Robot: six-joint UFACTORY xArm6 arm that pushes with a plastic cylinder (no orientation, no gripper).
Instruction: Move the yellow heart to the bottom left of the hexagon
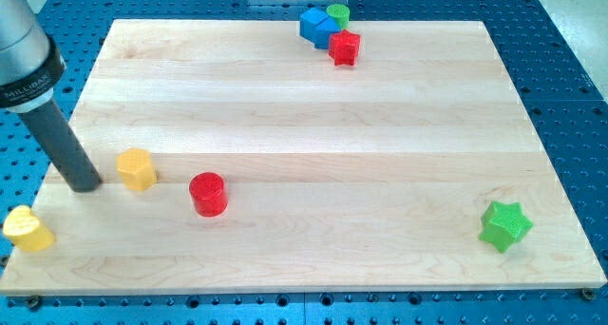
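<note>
The yellow heart [28, 230] lies at the board's bottom left corner, near the left edge. The yellow hexagon [137, 169] stands above and to the right of it. My tip [85, 185] rests on the board just left of the hexagon, with a small gap between them, and above and to the right of the heart. The dark rod slants up from the tip towards the view's top left.
A red cylinder [207, 194] stands right of the hexagon. A green star [504, 225] sits at the bottom right. At the top edge a blue block [313, 26], a green cylinder [339, 14] and a red star [345, 47] cluster together. The wooden board [304, 106] lies on a blue perforated table.
</note>
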